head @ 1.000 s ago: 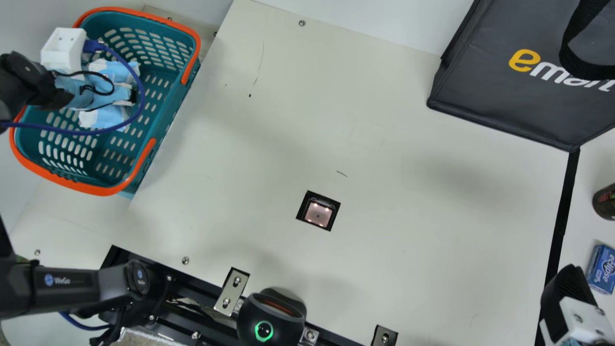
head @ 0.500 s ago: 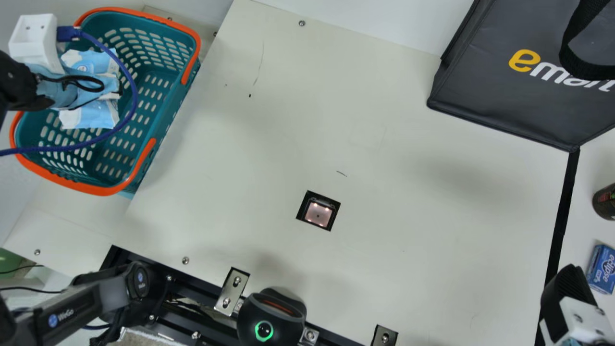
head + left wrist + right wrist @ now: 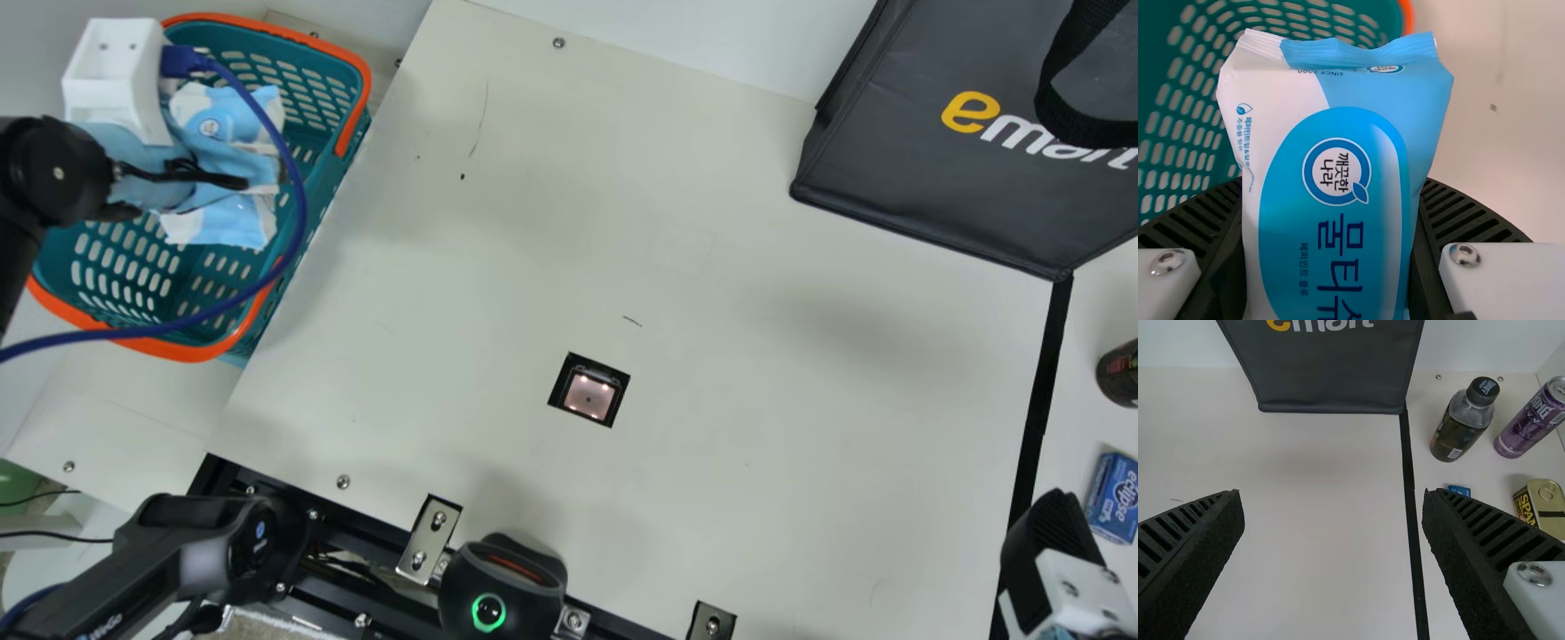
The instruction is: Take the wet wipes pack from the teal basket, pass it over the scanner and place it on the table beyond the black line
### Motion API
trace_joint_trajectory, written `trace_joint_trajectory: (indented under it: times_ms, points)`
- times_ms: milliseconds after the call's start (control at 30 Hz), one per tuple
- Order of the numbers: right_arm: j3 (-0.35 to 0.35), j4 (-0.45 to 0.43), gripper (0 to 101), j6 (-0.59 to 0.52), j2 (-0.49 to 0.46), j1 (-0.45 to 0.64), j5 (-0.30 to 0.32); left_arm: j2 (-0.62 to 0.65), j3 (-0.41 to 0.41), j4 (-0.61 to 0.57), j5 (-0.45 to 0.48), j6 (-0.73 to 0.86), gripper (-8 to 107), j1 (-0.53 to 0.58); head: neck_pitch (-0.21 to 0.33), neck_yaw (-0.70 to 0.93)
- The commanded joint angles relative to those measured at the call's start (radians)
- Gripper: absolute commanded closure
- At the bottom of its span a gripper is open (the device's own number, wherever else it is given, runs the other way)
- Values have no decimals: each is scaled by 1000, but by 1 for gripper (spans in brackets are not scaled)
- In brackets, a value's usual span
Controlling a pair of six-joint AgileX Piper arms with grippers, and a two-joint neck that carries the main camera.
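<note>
Left pincer [image 3: 1333,181] clamped on wet wipes pack [image 3: 1335,257], over teal basket [image 3: 200,352], long axis pointing outward from grip; scanner [image 3: 589,396] well apart, off rightward and closer in

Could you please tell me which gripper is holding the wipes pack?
The left gripper, which has the pack clamped between its fingers; the right gripper is open and empty.

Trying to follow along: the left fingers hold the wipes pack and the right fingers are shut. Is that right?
Not quite: the right fingers stand apart, as the right wrist view shows; the left fingers do hold the wipes pack.
</note>
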State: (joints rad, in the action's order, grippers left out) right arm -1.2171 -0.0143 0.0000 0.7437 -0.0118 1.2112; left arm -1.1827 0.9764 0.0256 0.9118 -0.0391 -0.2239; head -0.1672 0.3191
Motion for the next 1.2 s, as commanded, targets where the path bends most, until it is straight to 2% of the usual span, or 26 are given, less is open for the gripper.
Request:
trace_joint_trajectory:
  times_ms: [0,500,833,1167]
  points:
    - [0,0,6,0,0,0,0,12,-5,4,6,-8,107,98,29,2]
    - [0,0,6,0,0,0,0,30,-37,-16,24,-39,107,524,29,2]
    - [0,0,6,0,0,0,0,-28,-69,-57,-42,-15,107,759,29,2]
    - [0,0,6,0,0,0,0,-106,-91,-91,-119,17,107,917,29,2]
